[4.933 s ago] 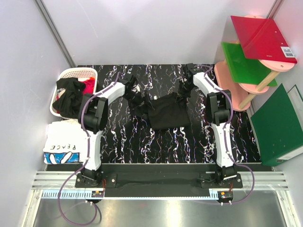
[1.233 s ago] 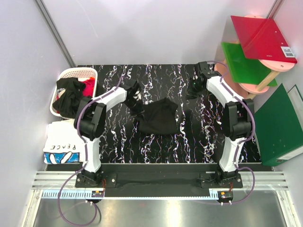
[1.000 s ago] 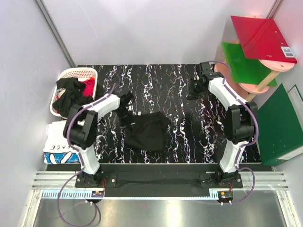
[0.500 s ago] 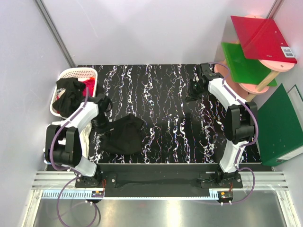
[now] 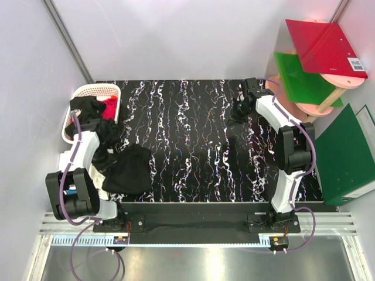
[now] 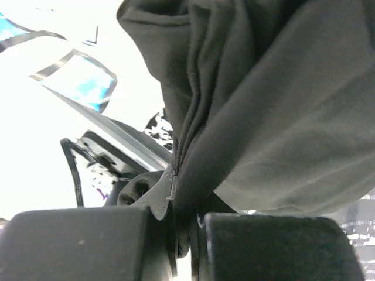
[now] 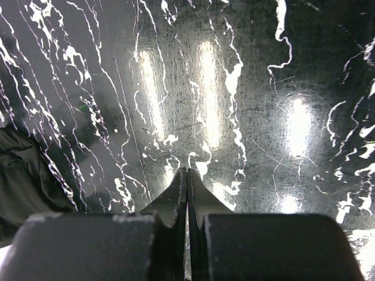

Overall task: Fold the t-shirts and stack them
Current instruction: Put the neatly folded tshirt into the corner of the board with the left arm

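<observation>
A bunched black t-shirt hangs over the table's near left corner, with my left gripper shut on a fold of it. In the left wrist view the pinched cloth rises from between the jaws of that gripper. Below it lies a white t-shirt with a blue print. My right gripper hovers at the far right of the table, shut and empty. The edge of the black t-shirt shows at the left of the right wrist view.
A white slatted basket at the far left holds a black shirt and a red one. Red and green boards sit on a pink stand at the right. A green binder leans below it.
My left arm has swung the black t-shirt from the table's middle to the near left corner, over the white shirt. The right arm has lifted and shifted a little.
</observation>
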`<action>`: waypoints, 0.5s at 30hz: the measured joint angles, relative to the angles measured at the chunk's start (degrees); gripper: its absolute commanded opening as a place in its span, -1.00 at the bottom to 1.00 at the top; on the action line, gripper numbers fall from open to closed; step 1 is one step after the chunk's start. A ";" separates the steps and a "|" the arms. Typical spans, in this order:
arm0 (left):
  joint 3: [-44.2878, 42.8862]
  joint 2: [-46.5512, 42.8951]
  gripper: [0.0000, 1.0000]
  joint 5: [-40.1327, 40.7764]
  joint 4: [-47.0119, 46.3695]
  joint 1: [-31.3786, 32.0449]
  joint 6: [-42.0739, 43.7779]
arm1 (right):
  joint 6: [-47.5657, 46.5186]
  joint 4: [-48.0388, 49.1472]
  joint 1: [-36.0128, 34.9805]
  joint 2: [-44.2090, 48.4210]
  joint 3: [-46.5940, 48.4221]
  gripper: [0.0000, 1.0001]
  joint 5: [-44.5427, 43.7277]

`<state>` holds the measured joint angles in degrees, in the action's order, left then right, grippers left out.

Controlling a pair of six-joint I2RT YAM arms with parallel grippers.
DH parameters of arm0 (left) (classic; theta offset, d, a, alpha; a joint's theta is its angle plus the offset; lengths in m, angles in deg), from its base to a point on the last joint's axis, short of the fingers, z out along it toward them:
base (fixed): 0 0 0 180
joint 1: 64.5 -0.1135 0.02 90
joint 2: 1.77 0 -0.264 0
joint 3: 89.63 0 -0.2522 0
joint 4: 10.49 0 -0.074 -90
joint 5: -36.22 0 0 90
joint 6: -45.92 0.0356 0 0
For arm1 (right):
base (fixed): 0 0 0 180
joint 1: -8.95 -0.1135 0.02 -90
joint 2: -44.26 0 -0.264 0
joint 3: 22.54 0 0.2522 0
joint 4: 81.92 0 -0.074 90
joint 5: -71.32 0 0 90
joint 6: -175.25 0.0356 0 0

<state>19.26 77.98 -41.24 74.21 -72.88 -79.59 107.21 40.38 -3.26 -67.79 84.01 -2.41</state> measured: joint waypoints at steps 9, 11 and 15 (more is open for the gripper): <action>-5.16 2.56 -1.00 1.81 0.26 -10.80 4.61 | 0.59 -0.96 0.00 -1.11 1.29 -1.00 1.51; -7.76 3.26 -1.00 1.90 0.35 -12.63 5.81 | 0.61 -0.94 0.00 -1.62 1.75 -1.00 1.79; -13.57 4.04 -1.00 1.81 0.52 -14.97 8.26 | 0.81 -1.03 0.00 -2.80 2.45 -1.00 2.43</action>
<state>5.69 82.02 -39.43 74.73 -87.85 -71.32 108.02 39.35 -3.26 -70.58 86.46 0.02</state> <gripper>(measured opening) 0.050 0.009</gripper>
